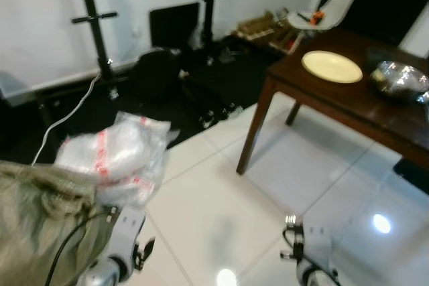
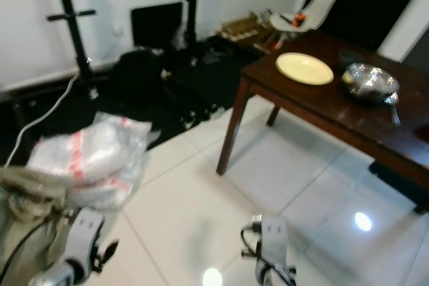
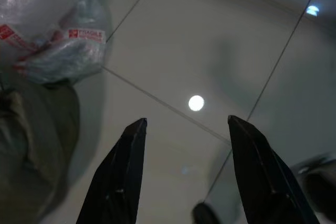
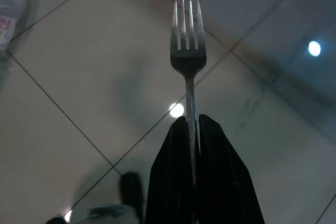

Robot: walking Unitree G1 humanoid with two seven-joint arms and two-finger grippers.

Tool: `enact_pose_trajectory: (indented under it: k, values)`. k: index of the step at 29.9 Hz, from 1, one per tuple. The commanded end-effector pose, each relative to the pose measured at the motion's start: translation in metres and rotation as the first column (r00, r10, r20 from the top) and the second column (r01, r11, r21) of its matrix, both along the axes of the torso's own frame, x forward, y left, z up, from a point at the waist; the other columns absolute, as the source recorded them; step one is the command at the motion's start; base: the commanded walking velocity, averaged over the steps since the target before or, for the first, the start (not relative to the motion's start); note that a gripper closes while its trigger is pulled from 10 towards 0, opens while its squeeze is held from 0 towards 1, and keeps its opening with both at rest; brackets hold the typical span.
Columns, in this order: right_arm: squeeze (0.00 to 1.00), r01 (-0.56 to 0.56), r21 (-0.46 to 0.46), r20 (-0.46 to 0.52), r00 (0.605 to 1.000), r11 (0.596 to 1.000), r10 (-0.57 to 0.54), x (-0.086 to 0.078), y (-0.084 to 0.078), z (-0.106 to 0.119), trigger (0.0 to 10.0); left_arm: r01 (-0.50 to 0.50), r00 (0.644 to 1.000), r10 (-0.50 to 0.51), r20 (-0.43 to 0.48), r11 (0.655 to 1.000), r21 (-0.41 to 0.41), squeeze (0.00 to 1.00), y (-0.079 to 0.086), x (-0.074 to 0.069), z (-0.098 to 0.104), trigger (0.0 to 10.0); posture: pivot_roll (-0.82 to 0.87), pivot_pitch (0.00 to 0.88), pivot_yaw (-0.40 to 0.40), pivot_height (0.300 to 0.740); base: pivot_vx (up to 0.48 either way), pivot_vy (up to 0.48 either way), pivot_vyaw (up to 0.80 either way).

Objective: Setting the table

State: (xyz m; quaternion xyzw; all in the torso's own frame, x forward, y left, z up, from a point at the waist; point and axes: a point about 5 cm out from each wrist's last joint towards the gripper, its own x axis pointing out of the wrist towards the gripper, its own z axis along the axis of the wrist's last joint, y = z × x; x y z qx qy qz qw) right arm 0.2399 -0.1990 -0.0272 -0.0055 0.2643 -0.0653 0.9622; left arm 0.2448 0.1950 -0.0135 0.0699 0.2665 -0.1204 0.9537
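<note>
A dark wooden table [image 1: 348, 102] stands ahead on the right. On it lie a cream plate [image 1: 331, 66] and a shiny metal bowl [image 1: 400, 80]. In the right wrist view my right gripper [image 4: 191, 120] is shut on a metal fork [image 4: 188, 45], whose tines point out past the fingertips above the white tiled floor. My left gripper [image 3: 185, 124] is open over the floor, with nothing between its fingers. Both arms hang low at the bottom of the eye views, the left arm [image 1: 124, 252] and the right arm [image 1: 305, 249].
A clear plastic bag [image 1: 117, 155] with red print and an olive cloth bundle [image 1: 40, 226] lie on the floor at my left. Black stands [image 1: 94, 21], dark bags and clutter line the white back wall. A white chair [image 1: 332, 8] stands behind the table.
</note>
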Motion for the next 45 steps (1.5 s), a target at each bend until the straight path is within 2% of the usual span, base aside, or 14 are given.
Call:
enact_pose_trajectory:
  k: [1, 24, 31, 35, 36, 39, 42, 43, 44, 45]
  values:
    - [0.0, 0.018, -0.002, -0.018, 1.0, 1.0, -0.018, -0.006, -0.004, -0.004, 10.0, 0.015, 1.0, -0.015, -0.018, 1.0, -0.001, 0.0, -0.005, -0.003, -0.004, 10.0, -0.04, 0.049, 0.044, 0.74, 0.0, 0.0, -0.8]
    - [0.0, 0.014, -0.005, -0.004, 1.0, 1.0, -0.014, -0.003, -0.004, -0.002, 10.0, 0.021, 1.0, -0.021, -0.01, 1.0, -0.003, 0.0, -0.007, -0.002, -0.004, 10.0, -0.04, 0.047, 0.043, 0.74, 0.0, 0.0, -0.8]
    - [0.0, 0.013, -0.005, 0.013, 1.0, 1.0, -0.013, 0.0, -0.004, 0.001, 10.0, 0.023, 0.999, -0.023, 0.023, 1.0, -0.002, 0.0, -0.009, 0.003, 0.002, 10.0, -0.05, 0.044, 0.043, 0.74, 0.0, 0.0, -0.8]
    - [0.0, -0.004, -0.007, 0.075, 0.997, 1.0, 0.004, 0.01, 0.0, 0.013, 10.0, 0.009, 0.996, -0.007, 0.091, 1.0, -0.017, 0.0, -0.012, 0.014, 0.017, 10.0, -0.05, 0.043, 0.045, 0.74, 0.0, 0.0, -0.8]
    - [0.0, -0.018, -0.01, 0.131, 0.991, 1.0, 0.019, 0.018, 0.003, 0.024, 10.0, -0.013, 0.989, 0.017, 0.147, 1.0, -0.027, 0.0, -0.014, 0.023, 0.031, 10.0, -0.05, 0.044, 0.045, 0.74, 0.0, 0.0, -0.8]
    - [0.0, -0.044, -0.013, 0.219, 0.975, 0.999, 0.045, 0.03, 0.009, 0.043, 10.0, -0.037, 0.975, 0.049, 0.218, 0.998, -0.056, 0.0, -0.017, 0.035, 0.054, 10.0, -0.05, 0.043, 0.046, 0.74, 0.0, 0.0, -0.8]
    - [0.0, -0.053, -0.016, 0.247, 0.967, 0.998, 0.055, 0.034, 0.011, 0.05, 10.0, -0.042, 0.97, 0.055, 0.238, 0.997, -0.06, 0.0, -0.017, 0.038, 0.061, 10.0, -0.05, 0.043, 0.046, 0.74, 0.0, 0.0, -0.8]
    - [0.0, -0.069, -0.017, 0.297, 0.952, 0.998, 0.07, 0.04, 0.015, 0.062, 10.0, -0.045, 0.954, 0.065, 0.293, 0.996, -0.073, 0.0, -0.018, 0.045, 0.077, 10.0, -0.05, 0.041, 0.047, 0.74, 0.0, 0.0, -0.8]
    - [0.0, -0.069, -0.017, 0.297, 0.952, 0.998, 0.07, 0.04, 0.015, 0.062, 10.0, -0.045, 0.954, 0.065, 0.293, 0.996, -0.073, 0.0, -0.018, 0.045, 0.077, 10.0, -0.05, 0.041, 0.047, 0.74, 0.0, 0.0, -0.8]
    - [0.0, -0.107, -0.026, 0.396, 0.912, 0.994, 0.109, 0.053, 0.023, 0.088, 10.0, -0.045, 0.912, 0.088, 0.401, 0.992, -0.115, 0.0, -0.02, 0.055, 0.108, 10.0, -0.05, 0.04, 0.046, 0.74, 0.0, 0.0, -0.8]
